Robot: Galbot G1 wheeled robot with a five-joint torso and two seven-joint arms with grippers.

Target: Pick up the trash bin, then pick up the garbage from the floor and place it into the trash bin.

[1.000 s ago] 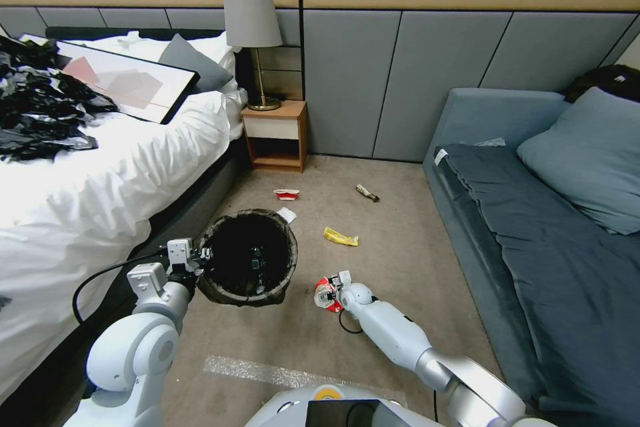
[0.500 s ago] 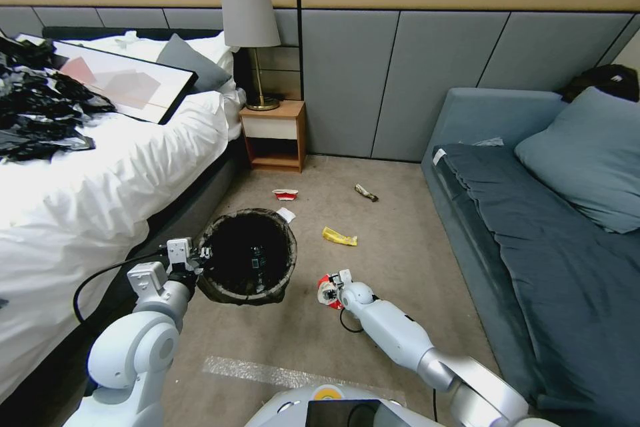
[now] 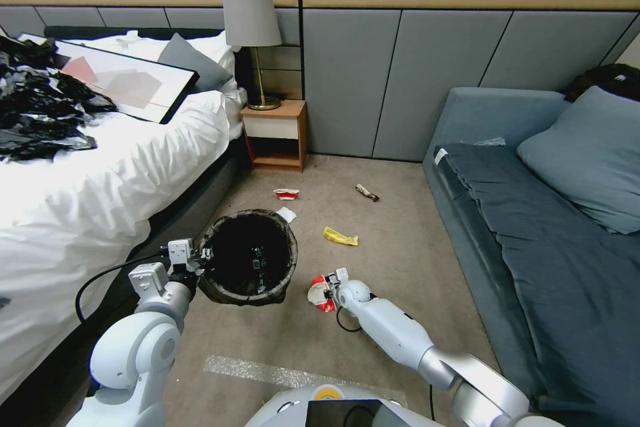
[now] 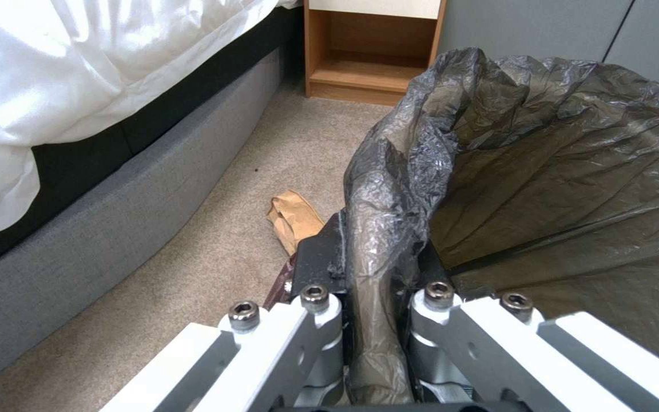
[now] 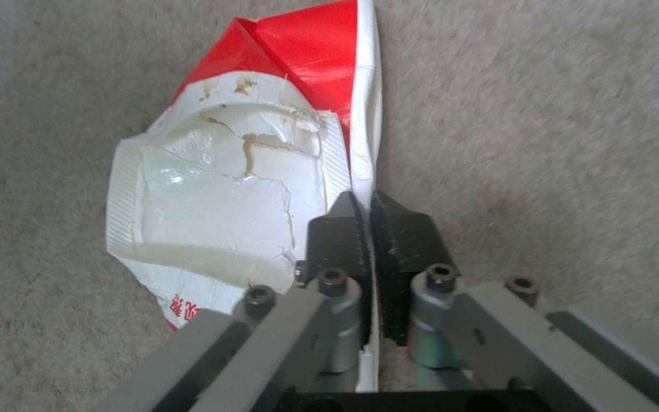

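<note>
The red-and-white wrapper is clamped by its edge in my right gripper above the carpet, right of the trash bin; my left gripper is clamped on the bin's near-left rim.

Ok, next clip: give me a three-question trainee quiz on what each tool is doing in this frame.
1. True or false: the left tool clamps the trash bin by its bagged rim.
2. What does the right tool pinch? A) yellow wrapper B) red-and-white wrapper C) white tissue
3. Fill in: the yellow wrapper lies on the ____.

Key: 1 true; 2 B, the red-and-white wrapper; 3 floor.
</note>
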